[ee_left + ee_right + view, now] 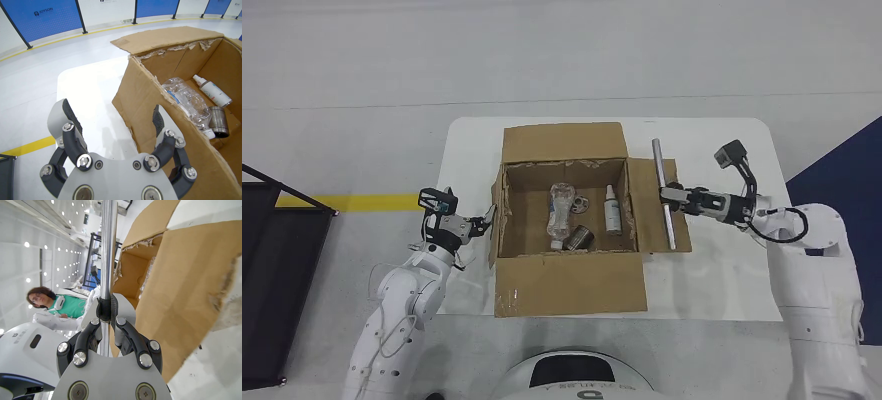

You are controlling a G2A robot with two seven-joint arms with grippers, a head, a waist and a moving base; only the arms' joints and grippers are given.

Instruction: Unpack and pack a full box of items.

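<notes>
A: Where does the box [572, 285] sit?
B: At the middle of the table [722, 290], flaps open. Inside lie a crushed clear bottle [560, 215], a white spray bottle [613, 210] with a printed label, and a metal cylinder [582, 236].
A: And the grippers?
B: The right gripper [106, 308], at the box's 3 o'clock, clamps a steel rod [108, 247]. The left gripper [111, 108], at 9 o'clock, gapes wide.

A cardboard box [572, 285] is set mid-worktop [722, 285], flaps folded outward; inside, a crushed plastic bottle [560, 213] is laid centrally, a spray bottle [613, 210] to its right, a metal cylinder [582, 236] between them, nearer the front wall; a steel rod [662, 165] is held over the right flap by the right gripper [673, 196]; the left gripper [486, 221] is placed just outside the left wall.
</notes>
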